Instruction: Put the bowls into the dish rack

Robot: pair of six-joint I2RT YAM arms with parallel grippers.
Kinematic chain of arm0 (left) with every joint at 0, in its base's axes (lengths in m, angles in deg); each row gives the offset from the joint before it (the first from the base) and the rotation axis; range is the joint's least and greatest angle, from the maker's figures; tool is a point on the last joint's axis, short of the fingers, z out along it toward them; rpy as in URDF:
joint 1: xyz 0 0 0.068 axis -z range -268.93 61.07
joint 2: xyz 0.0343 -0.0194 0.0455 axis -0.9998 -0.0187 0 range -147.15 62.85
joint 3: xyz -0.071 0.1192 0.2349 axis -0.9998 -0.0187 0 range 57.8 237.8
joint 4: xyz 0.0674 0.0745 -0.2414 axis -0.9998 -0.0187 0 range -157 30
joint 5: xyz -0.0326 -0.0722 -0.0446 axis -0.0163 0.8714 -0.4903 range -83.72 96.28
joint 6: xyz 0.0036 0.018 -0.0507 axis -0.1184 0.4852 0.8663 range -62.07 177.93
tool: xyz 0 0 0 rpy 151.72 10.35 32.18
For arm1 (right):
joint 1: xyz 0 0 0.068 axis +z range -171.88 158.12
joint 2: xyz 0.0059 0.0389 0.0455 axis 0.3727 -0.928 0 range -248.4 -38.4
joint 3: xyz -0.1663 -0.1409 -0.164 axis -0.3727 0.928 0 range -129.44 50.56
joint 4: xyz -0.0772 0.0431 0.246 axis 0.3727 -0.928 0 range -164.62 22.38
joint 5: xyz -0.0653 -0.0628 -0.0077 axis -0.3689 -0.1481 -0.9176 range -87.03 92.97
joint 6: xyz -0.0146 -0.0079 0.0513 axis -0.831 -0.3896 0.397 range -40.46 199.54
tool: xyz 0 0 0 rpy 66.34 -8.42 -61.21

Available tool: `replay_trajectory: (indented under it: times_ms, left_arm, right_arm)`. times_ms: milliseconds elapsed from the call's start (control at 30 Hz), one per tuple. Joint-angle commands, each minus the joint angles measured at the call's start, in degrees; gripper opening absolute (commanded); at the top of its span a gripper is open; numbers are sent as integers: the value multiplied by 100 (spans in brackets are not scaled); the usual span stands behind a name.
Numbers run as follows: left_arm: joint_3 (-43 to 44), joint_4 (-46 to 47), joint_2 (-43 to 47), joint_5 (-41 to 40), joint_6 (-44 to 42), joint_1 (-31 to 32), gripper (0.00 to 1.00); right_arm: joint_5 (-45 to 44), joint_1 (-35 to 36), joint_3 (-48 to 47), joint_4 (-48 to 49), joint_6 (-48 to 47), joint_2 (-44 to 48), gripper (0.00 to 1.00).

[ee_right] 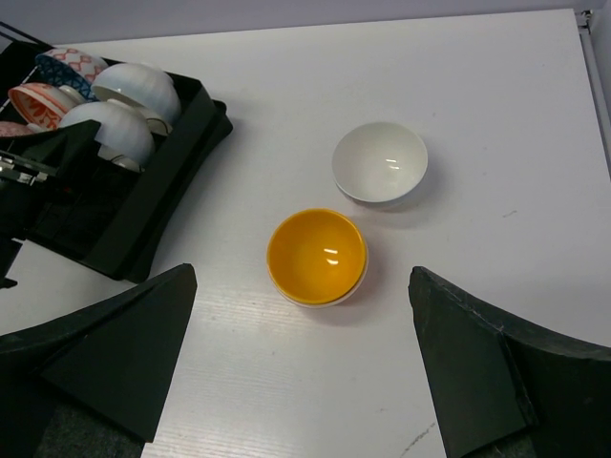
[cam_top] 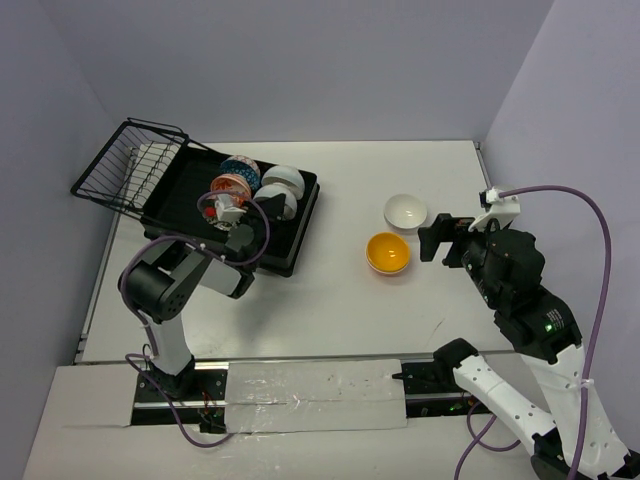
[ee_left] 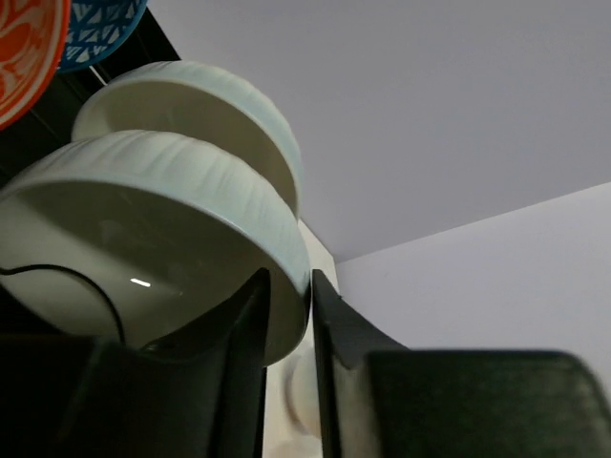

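white table (cam_top: 330, 310) between pale lilac walls (cam_top: 300, 70) bears the dish rack (cam_top: 185, 182).

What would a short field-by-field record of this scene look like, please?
In dish rack: front white bowl, rear white bowl, orange-patterned bowl, blue-patterned bowl, all on edge
On table: yellow bowl, loose white bowl, both upright, apart
Left claw: astride front white bowl's rim; grip unclear
Right claw: open, holding nothing, near the yellow bowl
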Motion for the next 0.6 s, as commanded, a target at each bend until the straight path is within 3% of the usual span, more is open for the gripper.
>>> replay_trajectory:
  times_ms: [0,33,300,433,567]
  left_arm:
    - [-158,3021,327,-55,-17,12,31]
    - [-210,3021,362,-11,-25,12,40]
    - [-571,2346,1195,103,-131,55,79]
    - [-642,1354,1908,455,-289,64,87]
    - [-546,-324,3022,911,-622,64,92]
  right_arm:
    - [75,-32,69,118,32,-4,100]
    - [83,-32,69,127,58,-4,100]
    - [-145,-23,-72,-57,593,-328,100]
    - [-329,-84,-168,-268,998,-759,100]
    - [-199,-513,-213,-400,1367,-1399,99]
